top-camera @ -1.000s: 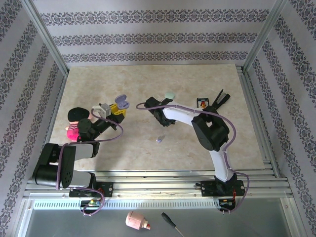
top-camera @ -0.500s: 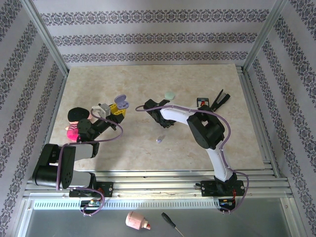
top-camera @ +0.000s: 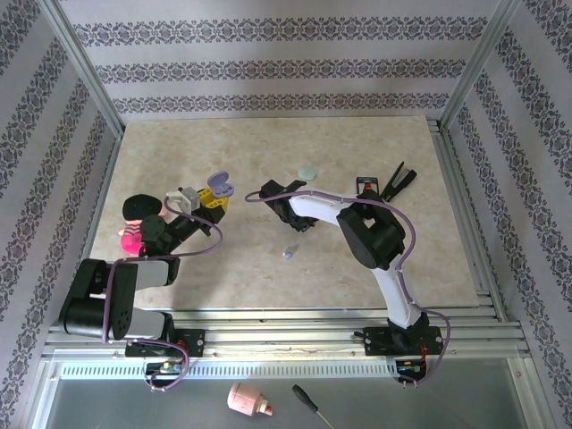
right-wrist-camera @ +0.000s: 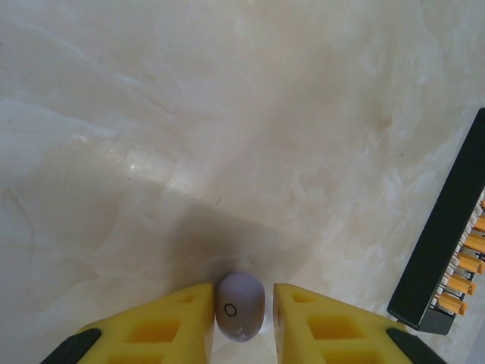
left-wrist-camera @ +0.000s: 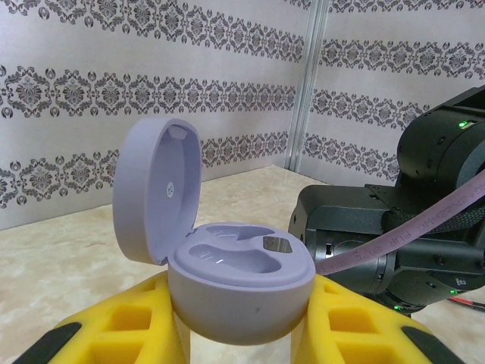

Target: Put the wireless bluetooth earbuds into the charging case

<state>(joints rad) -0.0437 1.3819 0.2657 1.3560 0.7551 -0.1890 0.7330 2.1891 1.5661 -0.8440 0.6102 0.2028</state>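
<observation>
My left gripper is shut on the lilac charging case, which it holds upright off the table with the lid open and both wells empty. From above, the case sits left of centre. My right gripper is down at the table with a lilac earbud lying between its yellow fingers. The left finger touches the bud and a slim gap shows at the right finger, so the jaws are narrowly open. A second lilac earbud lies on the table in front of the right gripper.
A pale green rounded case lies behind the right gripper. A small card and a black clip sit at the back right. A black strip with orange pins lies right of the fingers. A black-haired pink doll lies far left.
The right gripper has shifted slightly left and its jaws have narrowed around the lilac earbud. The left arm and the case have not moved.
</observation>
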